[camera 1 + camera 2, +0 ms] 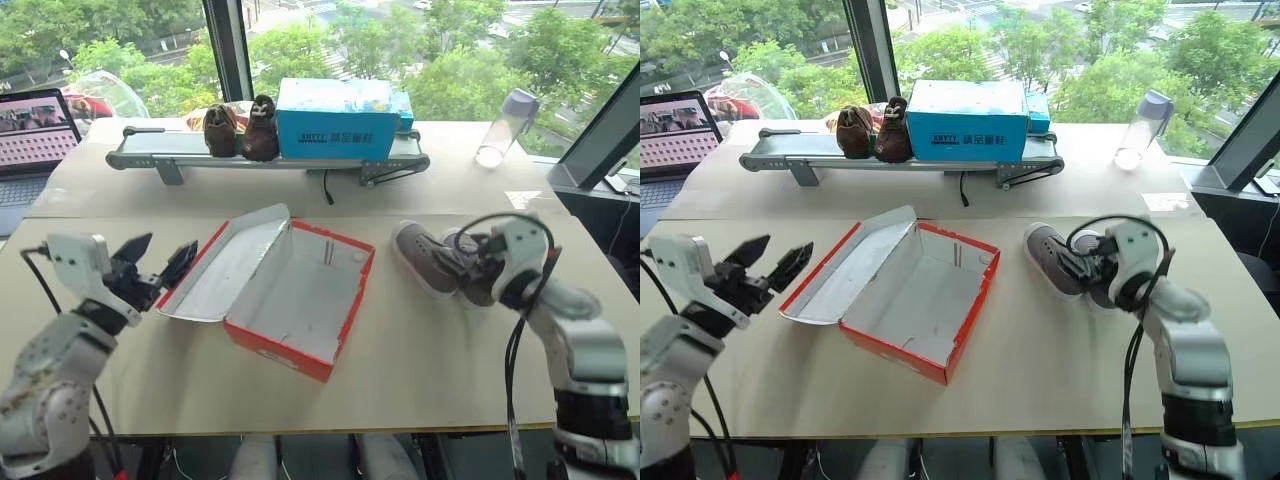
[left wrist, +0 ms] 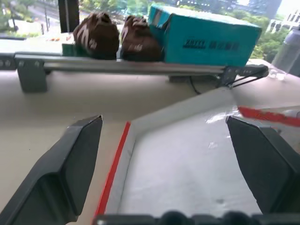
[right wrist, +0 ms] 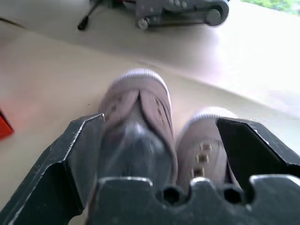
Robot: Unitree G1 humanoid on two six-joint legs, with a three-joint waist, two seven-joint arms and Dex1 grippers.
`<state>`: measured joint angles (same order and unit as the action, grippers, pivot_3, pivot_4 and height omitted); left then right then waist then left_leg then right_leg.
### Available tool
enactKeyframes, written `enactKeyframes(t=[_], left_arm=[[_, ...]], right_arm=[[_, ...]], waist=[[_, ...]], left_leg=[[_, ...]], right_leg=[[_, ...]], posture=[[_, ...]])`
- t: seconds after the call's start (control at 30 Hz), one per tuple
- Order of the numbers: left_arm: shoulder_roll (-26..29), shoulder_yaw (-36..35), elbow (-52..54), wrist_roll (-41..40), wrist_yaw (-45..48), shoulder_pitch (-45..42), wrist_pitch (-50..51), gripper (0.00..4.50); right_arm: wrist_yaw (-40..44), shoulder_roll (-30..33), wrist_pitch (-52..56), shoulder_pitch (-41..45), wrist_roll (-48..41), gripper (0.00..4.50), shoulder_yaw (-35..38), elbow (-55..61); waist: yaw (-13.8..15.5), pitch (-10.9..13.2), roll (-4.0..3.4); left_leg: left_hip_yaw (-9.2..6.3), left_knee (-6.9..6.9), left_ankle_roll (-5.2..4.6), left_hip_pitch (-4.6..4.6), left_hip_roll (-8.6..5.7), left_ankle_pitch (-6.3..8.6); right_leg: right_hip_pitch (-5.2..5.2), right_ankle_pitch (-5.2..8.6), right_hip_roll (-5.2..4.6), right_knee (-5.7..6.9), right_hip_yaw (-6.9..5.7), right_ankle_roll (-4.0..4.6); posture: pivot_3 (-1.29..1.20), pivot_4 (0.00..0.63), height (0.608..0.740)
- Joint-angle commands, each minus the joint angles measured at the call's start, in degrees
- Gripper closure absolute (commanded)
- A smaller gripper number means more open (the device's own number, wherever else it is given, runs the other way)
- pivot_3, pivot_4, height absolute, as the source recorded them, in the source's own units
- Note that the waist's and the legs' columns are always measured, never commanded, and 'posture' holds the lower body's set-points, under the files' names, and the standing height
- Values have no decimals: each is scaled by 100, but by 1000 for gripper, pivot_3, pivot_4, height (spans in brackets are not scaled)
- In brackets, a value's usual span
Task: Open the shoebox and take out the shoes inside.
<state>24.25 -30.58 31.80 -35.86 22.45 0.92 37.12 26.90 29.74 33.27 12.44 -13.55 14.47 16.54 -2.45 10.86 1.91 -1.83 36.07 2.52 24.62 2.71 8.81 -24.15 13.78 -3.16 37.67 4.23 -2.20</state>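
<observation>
The red shoebox (image 1: pixel 300 290) lies open at the table's middle, its whitish inside empty. Its lid (image 1: pixel 235 265) is folded back flat to the left. My left gripper (image 1: pixel 158 258) hovers open at the lid's left edge, and the lid's white inner face (image 2: pixel 187 164) shows between its fingers (image 2: pixel 70 164). The grey shoes (image 1: pixel 420 258) lie side by side on the table right of the box. My right gripper (image 3: pixel 160 119) is open over their heel ends, one finger (image 3: pixel 75 159) on each side of the pair (image 3: pixel 138 108). I cannot tell whether it touches them.
At the table's back, a small conveyor belt (image 1: pixel 150 148) carries a dark brown pair of shoes (image 1: pixel 240 128) and a blue box (image 1: pixel 338 120). A laptop (image 1: pixel 35 130) stands far left. A clear bottle (image 1: pixel 505 128) stands at the back right. A black cable (image 1: pixel 327 188) hangs from the belt.
</observation>
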Motion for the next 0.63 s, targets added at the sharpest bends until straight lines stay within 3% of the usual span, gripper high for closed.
enactKeyframes(t=[0.03,0.2,0.37,0.63], left_arm=[[-250,304,395,535,-356,355,-567,0],[-1026,725,139,1521,-803,1382,-1700,0],[-1564,1114,-22,2100,-864,2359,-2615,0],[-1631,1489,-137,2380,-996,2317,-2907,0]], right_arm=[[-365,-214,-529,-552,97,15,283,928],[-859,-764,-1093,-1773,442,15,263,1331],[-1112,-1139,-1447,-2336,635,15,72,1320],[-1274,-1358,-1616,-2313,728,15,-194,1041]], waist=[[-9,-8,9],[-9,-70,28],[-15,-90,31],[15,-121,4]], left_leg=[[0,-1,1,-10,1,-1],[7,-6,3,-47,7,0],[23,-8,11,-49,9,6],[28,-8,58,-45,7,35]], right_leg=[[8,11,1,-1,0,-22],[44,36,2,-10,2,10],[47,40,-6,-34,9,17],[34,42,-21,-78,3,19]], posture=[[0,150,740],[0,150,740],[0,150,740],[0,150,740]])
